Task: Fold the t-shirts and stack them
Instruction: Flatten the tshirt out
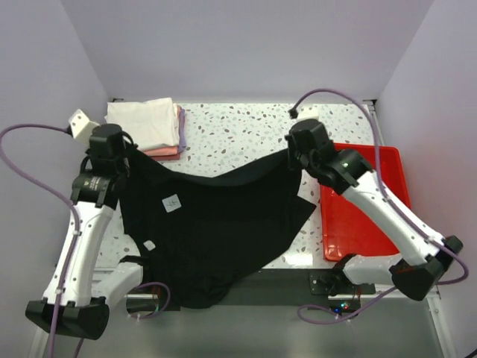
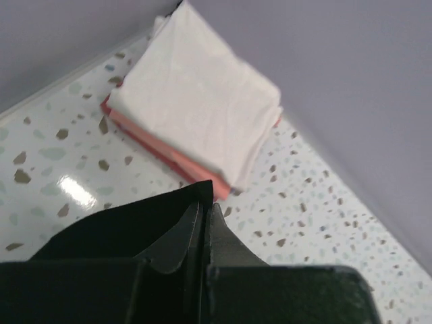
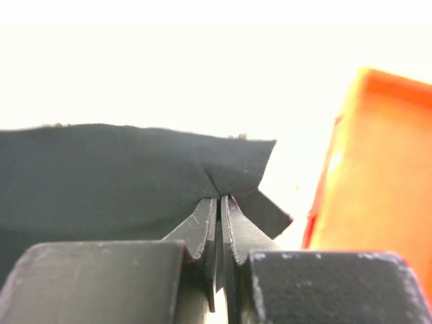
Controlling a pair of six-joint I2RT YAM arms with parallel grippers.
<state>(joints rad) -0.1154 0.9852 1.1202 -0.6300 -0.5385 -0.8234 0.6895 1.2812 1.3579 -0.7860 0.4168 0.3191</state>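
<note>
Bright; right wrist overexposed (perhaps glare).

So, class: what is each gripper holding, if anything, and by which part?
Both hold the black t-shirt: the left gripper pinches its far-left corner, the right gripper its far-right corner.

You can read nothing here: the white label (image 1: pixel 172 202) on the black t-shirt (image 1: pixel 223 231) carries marks too small to make out.

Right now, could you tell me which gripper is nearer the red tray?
Right. The right gripper sits just beside the red tray; the left gripper is across the black shirt.
</note>
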